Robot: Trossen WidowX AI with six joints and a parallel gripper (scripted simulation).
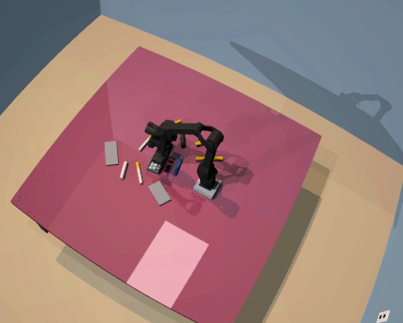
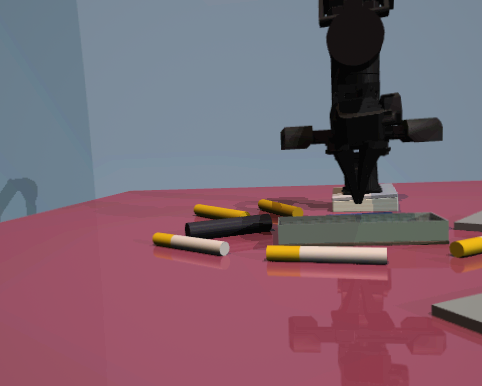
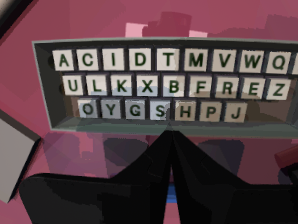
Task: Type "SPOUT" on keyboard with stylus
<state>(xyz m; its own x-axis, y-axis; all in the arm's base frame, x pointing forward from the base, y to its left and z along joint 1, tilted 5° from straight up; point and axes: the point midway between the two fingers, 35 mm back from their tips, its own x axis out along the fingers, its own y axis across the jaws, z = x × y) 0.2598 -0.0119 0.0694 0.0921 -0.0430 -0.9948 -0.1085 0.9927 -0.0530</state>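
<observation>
The keyboard (image 1: 155, 165) (image 2: 362, 229) (image 3: 43, 85) is a grey-framed tray of white letter keys lying on the red desk. My gripper (image 1: 159, 151) (image 2: 357, 199) (image 3: 172, 129) hangs point-down just above its row nearest the arm's base, with the tips between the S key (image 3: 159, 111) and the H key (image 3: 185, 111). The fingers are pressed together with nothing between them. A slim blue stylus (image 1: 177, 166) lies on the desk beside the keyboard, on the side toward the arm's base. A sliver of blue (image 3: 172, 199) shows under the fingers in the wrist view.
Several white cylinders with yellow ends (image 2: 326, 254) (image 2: 190, 243) (image 1: 139, 172) and a black cylinder (image 2: 229, 226) lie around the keyboard. Two flat grey plates (image 1: 111, 152) (image 1: 159, 192) lie nearby. A pale pink rectangle (image 1: 168, 264) marks the desk's front edge. The arm's base (image 1: 206, 187) stands behind the keyboard.
</observation>
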